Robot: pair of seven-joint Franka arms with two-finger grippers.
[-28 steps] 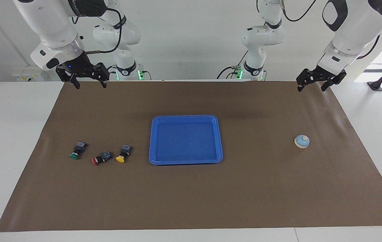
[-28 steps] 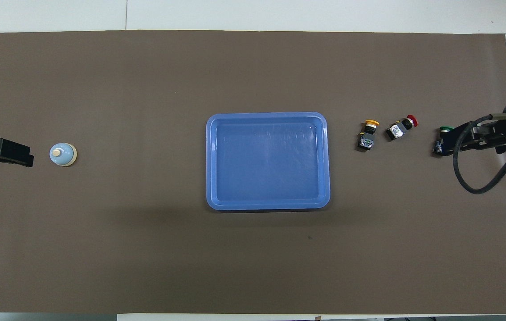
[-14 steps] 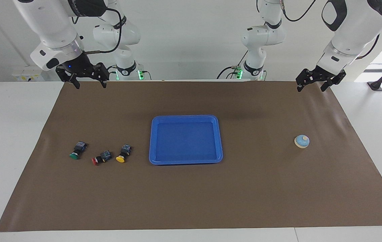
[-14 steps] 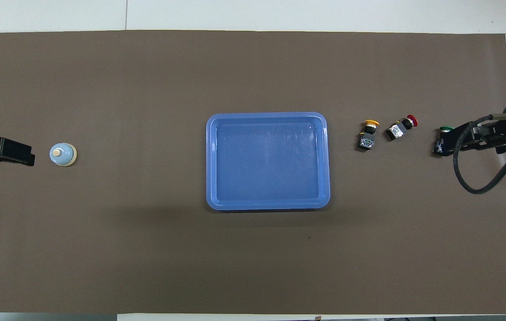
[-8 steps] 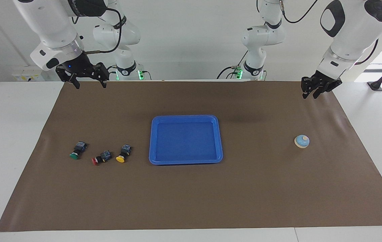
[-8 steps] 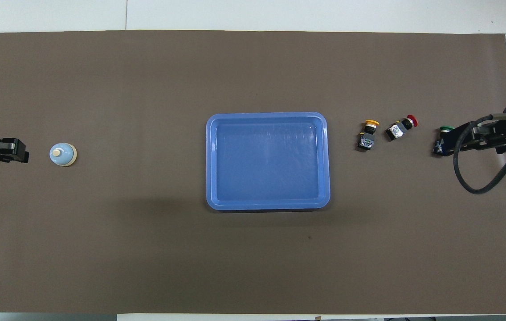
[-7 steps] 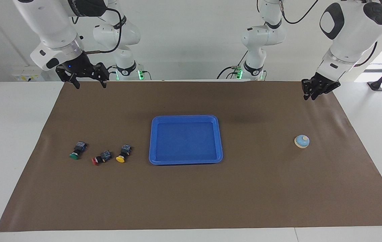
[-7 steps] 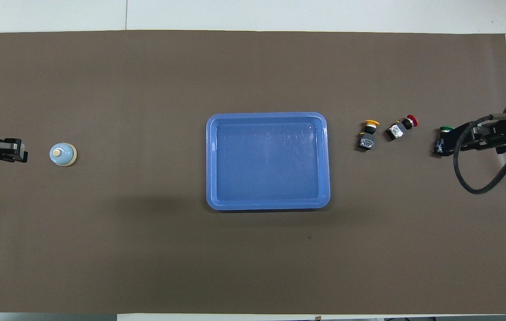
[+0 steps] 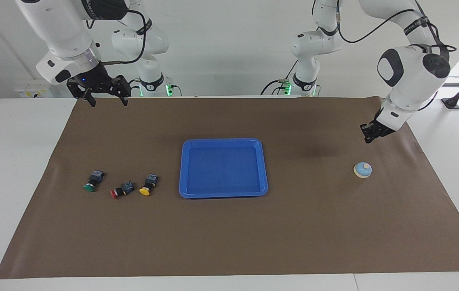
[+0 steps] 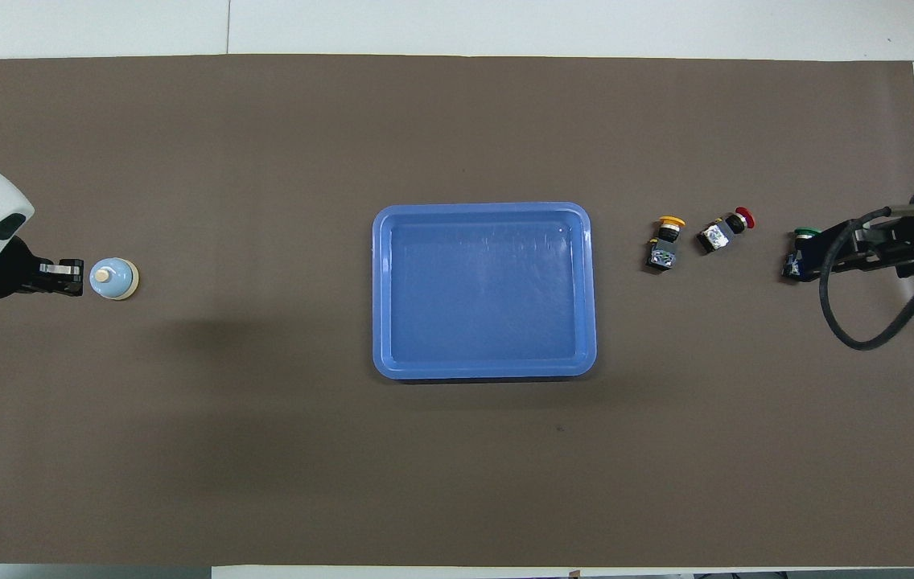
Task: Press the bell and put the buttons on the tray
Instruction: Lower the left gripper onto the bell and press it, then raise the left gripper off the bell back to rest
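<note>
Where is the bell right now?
The bell sits on the brown mat toward the left arm's end of the table, beside the tray, with the shut left gripper raised nearby.

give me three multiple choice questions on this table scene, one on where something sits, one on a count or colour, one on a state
1. Where is the bell?
A. on the brown mat toward the left arm's end of the table
B. inside the tray
C. among the buttons

2. How many buttons lie on the mat?
A. one
B. three
C. five

3. What is the tray's state?
A. it holds all the buttons
B. it holds the bell
C. it holds nothing

Answers:
1. A, the bell stands alone on the mat, with the shut left pincer in the air close by, not touching it.
2. B, a green button, a red button and a yellow button lie in a row toward the right arm's end.
3. C, only its blue floor shows.
</note>
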